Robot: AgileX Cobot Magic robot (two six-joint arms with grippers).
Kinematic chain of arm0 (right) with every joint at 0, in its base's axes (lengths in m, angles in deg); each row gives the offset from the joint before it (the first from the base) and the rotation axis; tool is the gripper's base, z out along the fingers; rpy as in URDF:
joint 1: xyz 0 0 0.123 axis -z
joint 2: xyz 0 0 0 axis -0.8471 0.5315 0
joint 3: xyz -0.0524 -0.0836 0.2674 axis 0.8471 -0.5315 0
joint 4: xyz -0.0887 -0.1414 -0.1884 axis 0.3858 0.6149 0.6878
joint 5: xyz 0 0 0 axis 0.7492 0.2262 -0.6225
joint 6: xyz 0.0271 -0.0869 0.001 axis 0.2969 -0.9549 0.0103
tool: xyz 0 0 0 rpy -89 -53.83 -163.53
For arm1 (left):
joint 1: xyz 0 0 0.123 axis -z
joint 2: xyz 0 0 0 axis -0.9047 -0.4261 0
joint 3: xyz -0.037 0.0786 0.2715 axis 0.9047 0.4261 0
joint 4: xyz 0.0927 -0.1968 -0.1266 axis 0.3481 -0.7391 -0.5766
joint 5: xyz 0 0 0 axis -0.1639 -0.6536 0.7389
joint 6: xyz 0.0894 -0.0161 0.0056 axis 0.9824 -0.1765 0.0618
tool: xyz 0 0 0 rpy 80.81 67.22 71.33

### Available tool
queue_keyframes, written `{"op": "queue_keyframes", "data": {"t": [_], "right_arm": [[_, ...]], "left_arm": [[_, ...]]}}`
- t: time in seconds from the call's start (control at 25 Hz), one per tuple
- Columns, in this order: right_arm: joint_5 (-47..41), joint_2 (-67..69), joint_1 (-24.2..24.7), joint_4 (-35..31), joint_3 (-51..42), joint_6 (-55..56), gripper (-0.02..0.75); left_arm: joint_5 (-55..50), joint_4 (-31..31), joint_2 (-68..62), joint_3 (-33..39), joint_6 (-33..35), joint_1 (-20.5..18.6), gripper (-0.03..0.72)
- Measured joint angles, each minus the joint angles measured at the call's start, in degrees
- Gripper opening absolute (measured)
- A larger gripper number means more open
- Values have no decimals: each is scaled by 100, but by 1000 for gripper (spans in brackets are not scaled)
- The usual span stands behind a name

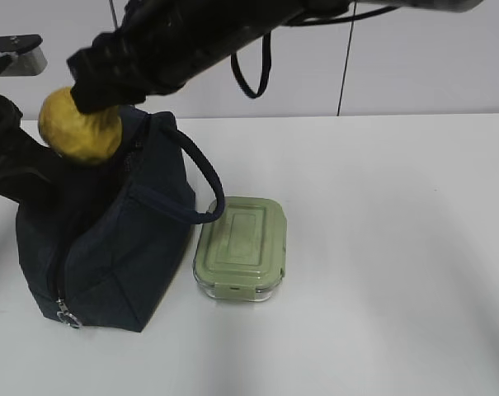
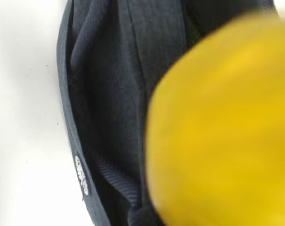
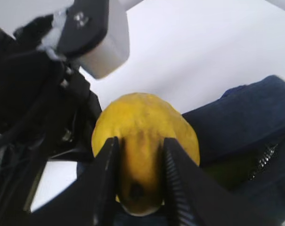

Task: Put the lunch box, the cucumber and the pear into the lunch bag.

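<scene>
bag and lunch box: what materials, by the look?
Bag: dark navy woven fabric, matte; ribbed weave, soft creases and stitched seams show in the left wrist view. Lunch box: pale green lid, likely plastic, satin sheen with moulded ridges; its base looks clear, glass or plastic, can't tell.

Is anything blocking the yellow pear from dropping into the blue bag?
Nothing visible does. The right gripper holds the pear just above the lunch bag, at its open top.
</scene>
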Motion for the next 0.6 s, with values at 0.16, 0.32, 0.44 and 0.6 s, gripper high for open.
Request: {"op": "queue_keyframes", "data": {"t": [0.16, 0.32, 0.44, 0.6], "right_arm": [[-118, 373, -22, 908, 0, 505, 201], [-383, 601, -22, 1609, -10, 993, 201], [-404, 662, -22, 1544, -10, 1042, 254], [-420, 618, -22, 1353, -10, 1020, 499]], "left_arm": [[0, 30, 0, 0, 0, 0, 3], [0, 30, 0, 0, 0, 0, 3], [0, 30, 0, 0, 0, 0, 3], [0, 30, 0, 0, 0, 0, 3]]}}
